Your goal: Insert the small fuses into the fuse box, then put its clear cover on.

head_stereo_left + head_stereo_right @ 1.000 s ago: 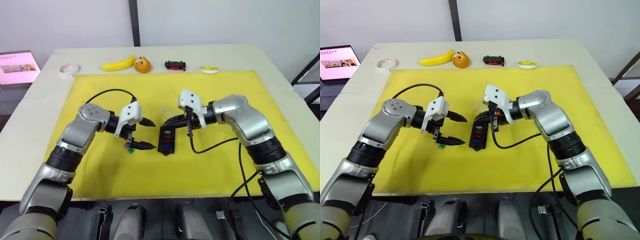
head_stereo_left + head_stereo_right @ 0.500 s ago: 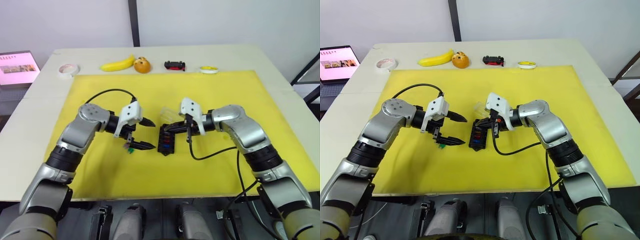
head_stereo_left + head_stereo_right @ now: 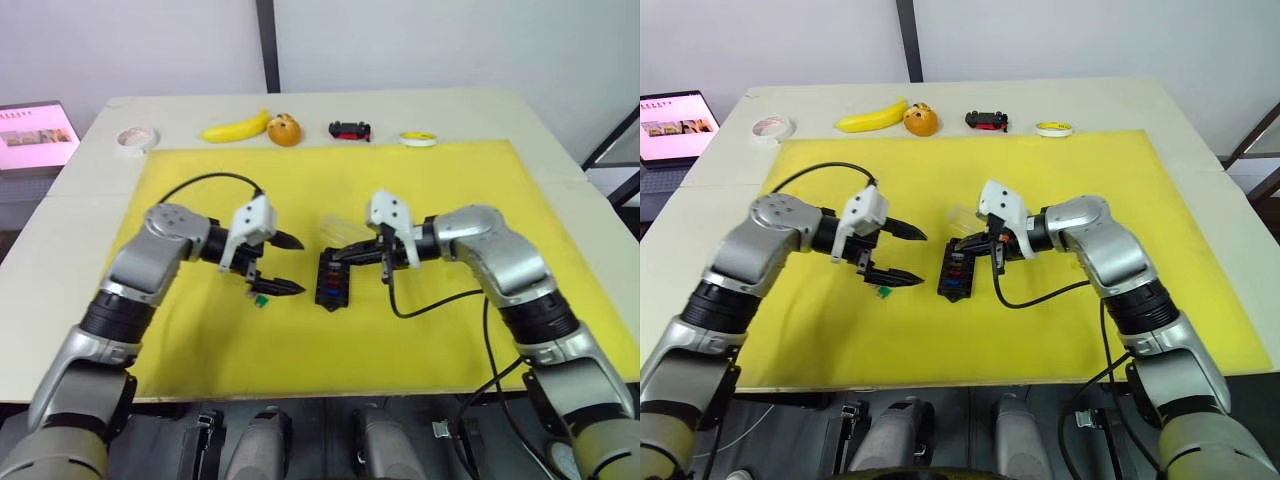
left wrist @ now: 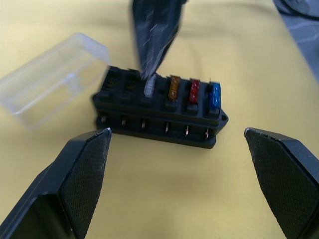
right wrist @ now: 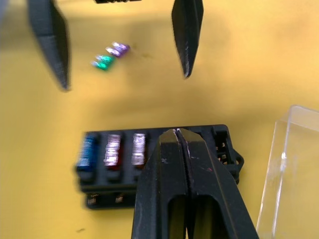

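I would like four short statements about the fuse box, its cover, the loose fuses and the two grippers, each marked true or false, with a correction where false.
1. The clear cover already sits on the fuse box. False: it lies on the yellow mat beside the box.
2. The right gripper is shut on a grey fuse at a slot of the box. True.
3. The left gripper grips a green fuse. False: its fingers are open and hold nothing; the green fuse lies on the mat next to a purple fuse.
4. A tan, a red and a blue fuse stand in one row of the box. True.
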Action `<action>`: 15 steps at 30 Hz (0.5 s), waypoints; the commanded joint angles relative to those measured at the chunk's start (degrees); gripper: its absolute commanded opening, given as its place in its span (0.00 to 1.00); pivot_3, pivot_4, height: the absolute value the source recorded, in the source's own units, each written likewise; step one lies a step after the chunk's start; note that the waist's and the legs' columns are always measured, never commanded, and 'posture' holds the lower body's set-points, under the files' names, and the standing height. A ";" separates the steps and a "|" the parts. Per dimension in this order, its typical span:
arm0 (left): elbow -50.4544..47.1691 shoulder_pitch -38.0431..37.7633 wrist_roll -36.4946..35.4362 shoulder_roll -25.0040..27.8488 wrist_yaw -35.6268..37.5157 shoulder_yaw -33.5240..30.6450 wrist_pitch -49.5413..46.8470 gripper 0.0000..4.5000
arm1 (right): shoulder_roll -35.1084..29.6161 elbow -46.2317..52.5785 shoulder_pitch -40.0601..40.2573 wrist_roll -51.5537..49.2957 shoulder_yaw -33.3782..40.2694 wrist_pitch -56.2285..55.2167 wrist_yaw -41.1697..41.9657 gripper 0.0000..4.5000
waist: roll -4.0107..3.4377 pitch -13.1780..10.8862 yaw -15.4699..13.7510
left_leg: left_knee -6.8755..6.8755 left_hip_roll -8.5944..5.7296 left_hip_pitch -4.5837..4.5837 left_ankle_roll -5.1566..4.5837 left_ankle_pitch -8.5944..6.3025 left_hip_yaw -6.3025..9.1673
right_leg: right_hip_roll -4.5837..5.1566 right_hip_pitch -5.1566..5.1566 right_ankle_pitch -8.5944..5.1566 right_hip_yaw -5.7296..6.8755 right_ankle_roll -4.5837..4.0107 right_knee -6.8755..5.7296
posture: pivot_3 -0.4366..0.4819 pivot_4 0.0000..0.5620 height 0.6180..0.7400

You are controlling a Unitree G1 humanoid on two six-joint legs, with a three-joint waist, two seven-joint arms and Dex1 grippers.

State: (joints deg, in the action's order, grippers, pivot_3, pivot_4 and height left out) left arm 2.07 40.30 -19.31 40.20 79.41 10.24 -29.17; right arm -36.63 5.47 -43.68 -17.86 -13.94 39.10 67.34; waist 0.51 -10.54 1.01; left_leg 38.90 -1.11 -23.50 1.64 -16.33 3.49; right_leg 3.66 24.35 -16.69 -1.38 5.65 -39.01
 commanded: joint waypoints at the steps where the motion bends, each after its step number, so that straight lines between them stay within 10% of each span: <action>1: -3.75 -2.32 -4.13 5.48 2.08 -5.11 -3.81 1.00 | -4.53 8.00 -0.74 -2.27 3.63 1.76 1.07 0.00 | 0.00 0.00 0.08 | -0.02 0.00 0.00 0.00 0.00 0.00 | -0.01 0.00 0.00 0.00 0.00 0.01 | 0.48 0.27 1.00; 5: -3.13 -7.82 -5.71 14.72 5.70 -8.91 -5.98 1.00 | -12.86 13.96 2.30 -4.06 7.04 3.31 3.35 0.12 | -0.01 -0.01 0.06 | -0.05 -0.01 0.01 -0.01 0.00 -0.01 | -0.01 0.00 0.00 0.00 0.00 0.02 | 0.48 0.27 1.00; 13: 5.50 -17.34 -4.04 25.56 6.88 -16.15 0.05 1.00 | -28.03 13.53 16.64 -4.67 18.67 -0.87 6.93 0.97 | -0.01 -0.01 -0.39 | -0.03 0.04 0.01 -0.03 -0.01 -0.06 | 0.10 -0.09 0.00 0.02 0.00 0.10 | 0.48 0.27 1.00; 15: 6.03 -18.90 -4.25 26.31 6.74 -17.13 0.58 1.00 | -29.89 12.69 19.50 -4.51 20.55 -2.19 6.91 0.99 | -0.01 -0.02 -0.23 | -0.04 0.04 0.01 -0.04 -0.02 -0.09 | 0.09 -0.09 0.00 0.01 0.00 0.10 | 0.48 0.27 1.00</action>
State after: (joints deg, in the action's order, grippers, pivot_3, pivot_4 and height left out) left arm 8.35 21.66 -23.29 65.24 86.00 -4.39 -29.70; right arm -65.17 17.71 -24.43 -22.46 3.46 38.67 73.99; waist 0.50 -10.55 0.77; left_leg 38.87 -1.07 -23.49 1.60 -16.35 3.39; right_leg 3.74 24.28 -16.69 -1.37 5.64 -38.91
